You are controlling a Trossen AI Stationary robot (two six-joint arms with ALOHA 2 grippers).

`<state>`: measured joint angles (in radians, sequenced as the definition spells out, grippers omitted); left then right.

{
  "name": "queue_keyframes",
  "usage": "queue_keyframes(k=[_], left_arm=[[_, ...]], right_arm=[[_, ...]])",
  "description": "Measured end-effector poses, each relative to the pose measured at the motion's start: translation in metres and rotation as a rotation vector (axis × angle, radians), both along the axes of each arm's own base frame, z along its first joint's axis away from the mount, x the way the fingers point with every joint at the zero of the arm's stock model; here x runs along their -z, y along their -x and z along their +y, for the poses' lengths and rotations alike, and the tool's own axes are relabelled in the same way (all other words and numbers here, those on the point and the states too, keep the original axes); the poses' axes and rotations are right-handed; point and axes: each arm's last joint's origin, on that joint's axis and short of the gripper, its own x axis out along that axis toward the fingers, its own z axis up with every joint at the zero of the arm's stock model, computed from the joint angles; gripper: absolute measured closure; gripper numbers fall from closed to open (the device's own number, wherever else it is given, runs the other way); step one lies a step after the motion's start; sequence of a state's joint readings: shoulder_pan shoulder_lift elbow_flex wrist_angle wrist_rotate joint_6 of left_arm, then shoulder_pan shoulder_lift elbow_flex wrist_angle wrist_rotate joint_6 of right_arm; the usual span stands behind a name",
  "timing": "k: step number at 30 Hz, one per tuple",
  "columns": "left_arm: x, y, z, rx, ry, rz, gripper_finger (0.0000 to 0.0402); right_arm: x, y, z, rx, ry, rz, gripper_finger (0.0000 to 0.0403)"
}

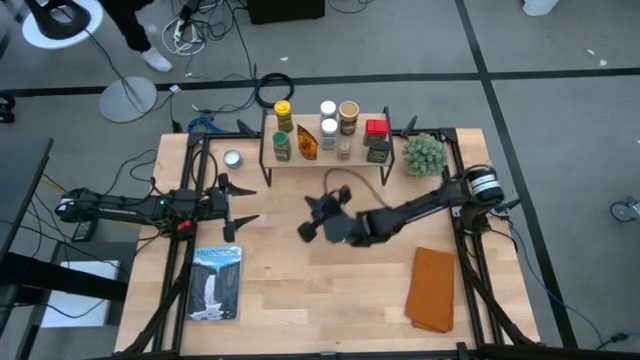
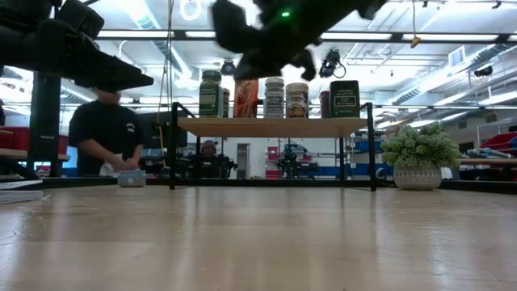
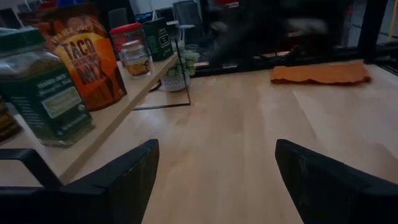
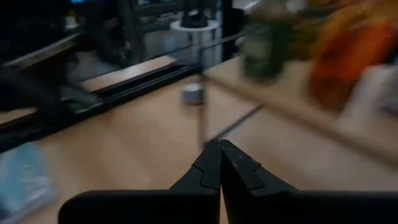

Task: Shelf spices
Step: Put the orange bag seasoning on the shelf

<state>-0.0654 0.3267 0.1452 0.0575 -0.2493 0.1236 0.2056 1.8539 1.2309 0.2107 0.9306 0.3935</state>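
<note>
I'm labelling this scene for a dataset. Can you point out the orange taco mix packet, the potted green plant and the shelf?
orange taco mix packet (image 3: 87, 59): left wrist view, on its printed front.
potted green plant (image 1: 424, 153): high view, on the middle of its foliage.
shelf (image 2: 275, 127): low view, on the board's front edge.

A spiky green plant (image 1: 424, 154) in a pot stands at the far right corner of the wooden tabletop (image 1: 320, 290). An orange cloth (image 1: 433, 289) lies near of the plant, at the tabletop's right side. A book (image 1: 217, 282) lies at the left side, a small silver tin (image 1: 233, 158) far of it, and a person in a dark shirt (image 2: 105, 133) stands behind the tabletop.
</note>
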Motion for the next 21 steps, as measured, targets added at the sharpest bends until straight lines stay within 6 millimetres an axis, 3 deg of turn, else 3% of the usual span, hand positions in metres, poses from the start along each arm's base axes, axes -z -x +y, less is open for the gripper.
queue_keyframes(k=[5, 9, 13, 21], left_arm=[[-0.001, 0.0, 0.001, -0.021, -0.006, -0.013, 0.0074], [-0.002, 0.0, 0.001, -0.021, -0.005, -0.015, 0.0074], [-0.002, 0.0, 0.001, -0.021, -0.005, -0.017, 0.0074], [-0.001, 0.0, 0.001, -0.02, -0.005, -0.009, 0.0074]], right_arm=[[0.027, -0.04, 0.02, -0.05, -0.036, 0.002, 0.0403], [0.046, -0.064, 0.018, 0.031, 0.034, 0.044, 0.0403], [0.044, -0.069, 0.001, 0.165, 0.072, 0.018, 0.0403], [0.038, -0.069, -0.036, 0.253, 0.089, 0.021, 0.0403]])
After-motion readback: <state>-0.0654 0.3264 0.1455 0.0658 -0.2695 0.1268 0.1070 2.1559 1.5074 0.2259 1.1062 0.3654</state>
